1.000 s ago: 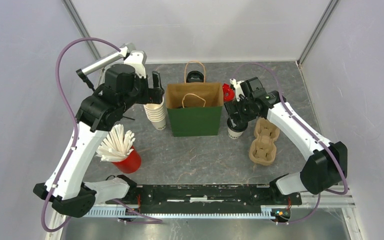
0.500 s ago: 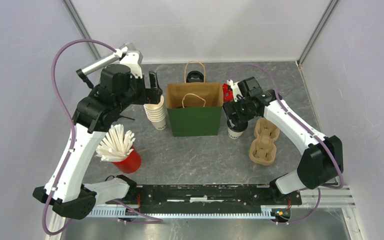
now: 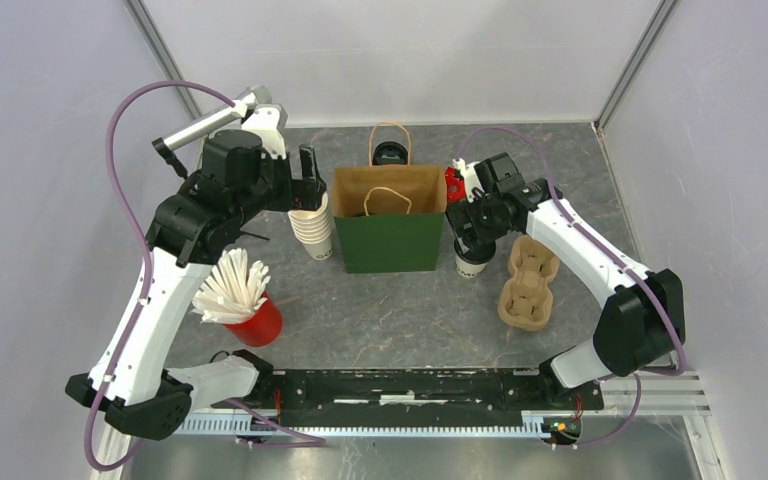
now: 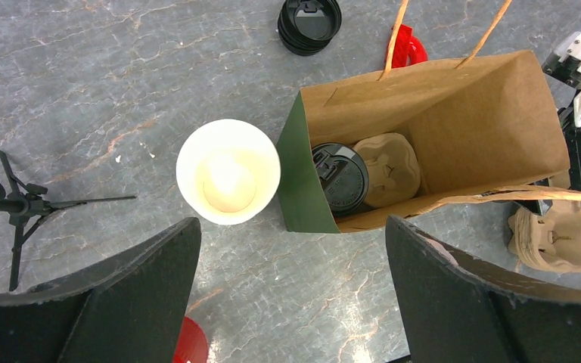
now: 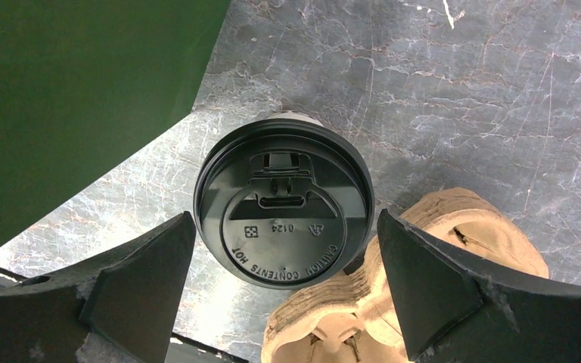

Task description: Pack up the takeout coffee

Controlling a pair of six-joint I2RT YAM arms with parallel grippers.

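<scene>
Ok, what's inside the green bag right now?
One black-lidded cup sits in a brown pulp carrier inside the green bag; the carrier's other slot looks empty. The cup's body is hidden under its lid.

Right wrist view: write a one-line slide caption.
Jaws straddle a lidded cup standing on the table, between the green bag and a pulp carrier.

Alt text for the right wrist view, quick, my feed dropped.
A black-lidded takeout coffee cup, seen from above, stands on the grey marble table between the open fingers of the right gripper. The green bag fills the upper left; a brown pulp cup carrier sits beside the cup at lower right.
</scene>
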